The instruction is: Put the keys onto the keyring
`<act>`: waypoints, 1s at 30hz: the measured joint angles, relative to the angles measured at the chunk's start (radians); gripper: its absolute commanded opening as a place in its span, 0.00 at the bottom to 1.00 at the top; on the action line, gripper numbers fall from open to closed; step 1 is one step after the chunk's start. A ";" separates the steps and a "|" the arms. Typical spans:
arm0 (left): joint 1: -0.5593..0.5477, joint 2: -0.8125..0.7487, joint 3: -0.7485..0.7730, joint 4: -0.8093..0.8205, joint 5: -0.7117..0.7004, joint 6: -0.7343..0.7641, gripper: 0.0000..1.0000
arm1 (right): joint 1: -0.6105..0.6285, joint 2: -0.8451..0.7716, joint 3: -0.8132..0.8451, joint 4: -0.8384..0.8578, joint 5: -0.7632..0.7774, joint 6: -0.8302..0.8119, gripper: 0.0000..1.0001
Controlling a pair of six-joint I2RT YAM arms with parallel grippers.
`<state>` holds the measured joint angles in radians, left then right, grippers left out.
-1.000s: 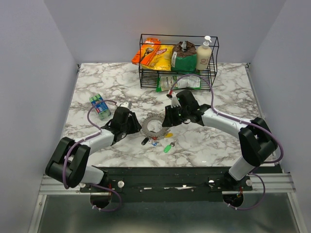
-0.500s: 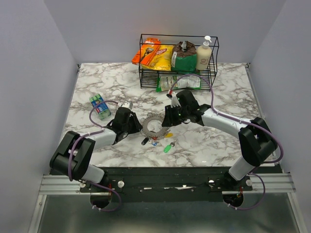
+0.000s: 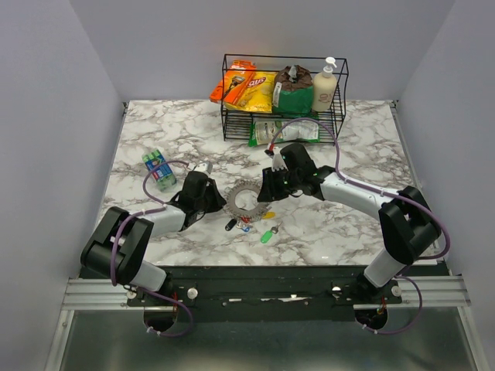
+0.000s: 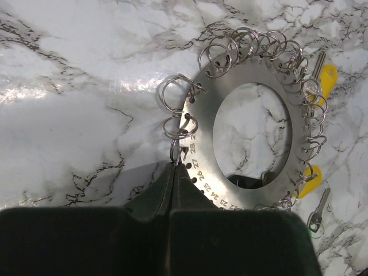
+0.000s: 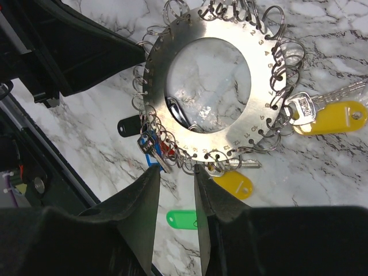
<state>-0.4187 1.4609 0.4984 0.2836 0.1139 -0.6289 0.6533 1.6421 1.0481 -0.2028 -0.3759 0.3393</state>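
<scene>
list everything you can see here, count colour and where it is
keyring: one, silver numbered disc edged with split rings, table centre
keys: at least six, tags two yellow, green, black, blue, red, around the disc's near edge
wire rack: one, black, back of table
snack bags: two, orange and yellow, rack top shelf
green bag: one, top shelf
pump bottle: one, cream, top shelf right
packet: one, green-white, lower shelf
small pack: one, blue-green, table left
table: one, white-grey marble
left gripper: one, black, shut on a split ring of the keyring
right gripper: one, black, open at the disc's edge
</scene>
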 measured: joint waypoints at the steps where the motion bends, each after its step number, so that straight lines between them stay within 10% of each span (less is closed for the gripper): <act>1: 0.000 0.000 0.000 0.005 0.004 0.001 0.00 | 0.000 0.000 0.000 0.000 0.000 0.000 0.39; 30: 0.000 -0.325 -0.109 0.119 0.174 0.090 0.00 | 0.000 -0.192 -0.127 0.135 -0.013 -0.030 0.89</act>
<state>-0.4183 1.1355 0.3889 0.4023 0.2882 -0.5385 0.6533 1.4506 0.9215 -0.0673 -0.3893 0.3096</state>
